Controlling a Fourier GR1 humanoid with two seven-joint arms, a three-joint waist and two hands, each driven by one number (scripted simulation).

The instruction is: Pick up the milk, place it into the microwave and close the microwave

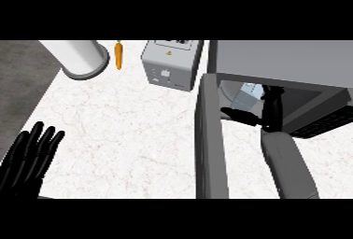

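The microwave [283, 58] stands at the right of the counter with its door [210, 140] swung open toward me. A pale carton that looks like the milk [244, 96] stands inside the cavity, partly hidden. My right hand [270, 109] is inside the opening just right of the carton, fingers straight and pointing inward, thumb spread out to the left below the carton. I cannot tell whether the hand touches it. At the lower left edge my left hand [31, 158] rests open with its fingers up.
A grey toaster [172, 63] sits at the back, left of the microwave. An orange carrot [118, 55] lies beside a white cylinder [79, 58] at the back left. The counter's left edge [38, 100] borders dark floor.
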